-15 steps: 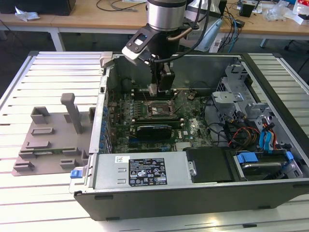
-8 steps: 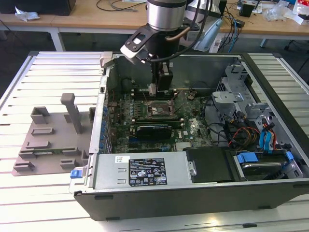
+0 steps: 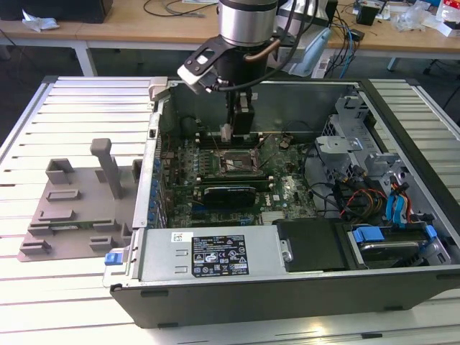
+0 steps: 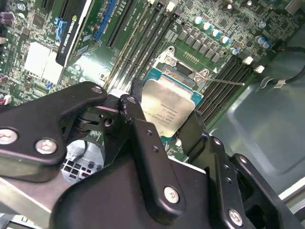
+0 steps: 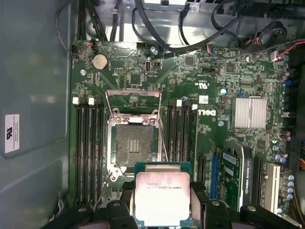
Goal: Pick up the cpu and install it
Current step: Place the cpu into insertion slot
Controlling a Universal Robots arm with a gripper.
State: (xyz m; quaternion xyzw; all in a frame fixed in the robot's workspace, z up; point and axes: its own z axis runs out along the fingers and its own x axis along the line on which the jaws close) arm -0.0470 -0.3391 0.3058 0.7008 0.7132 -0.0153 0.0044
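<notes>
**Item 1, cpu:** small flat square chip, silvery-white metal top on a thin green edge (image 5: 163, 198); held in the air inside the case, near the socket but not in it; lies roughly level in both wrist views.

**Item 2, gripper:** black metal two-finger gripper (image 5: 163, 212) on the arm; fingers (image 4: 137, 125) clamped on two opposite edges of the cpu; in the exterior view it hangs low in the case (image 3: 241, 128), above the board.

**Item 3, socket:** black-framed square motherboard socket (image 5: 135, 142); dark contact field bare; thin silver retaining frame (image 5: 133, 98) swung up and open on the side away from the chip.

**Item 4, memory slots:** long black slots flanking the socket on both sides (image 5: 88, 148).

**Item 5, motherboard:** green circuit board (image 5: 214, 71), lying flat in the open grey metal computer case (image 3: 302, 104).

**Item 6, tray:** grey plastic tray (image 3: 72, 208) on the pale slatted table (image 3: 79, 108), right beside the case at the exterior view's left.

**Handling notes, as judgement:**
- The step in hand looks like bringing the chip over the socket.
- Keep the chip level and its edges square to the socket frame.
- Centre it fully over the contact field before any descent.
- Keep the fingers clear of the raised retaining frame and the memory slots.
- Lower straight and gently, never sliding across the contacts, since a tilted or dragged chip would likely bend them.
- Whether the chip's corner marking matches the socket's cannot be told.
</notes>
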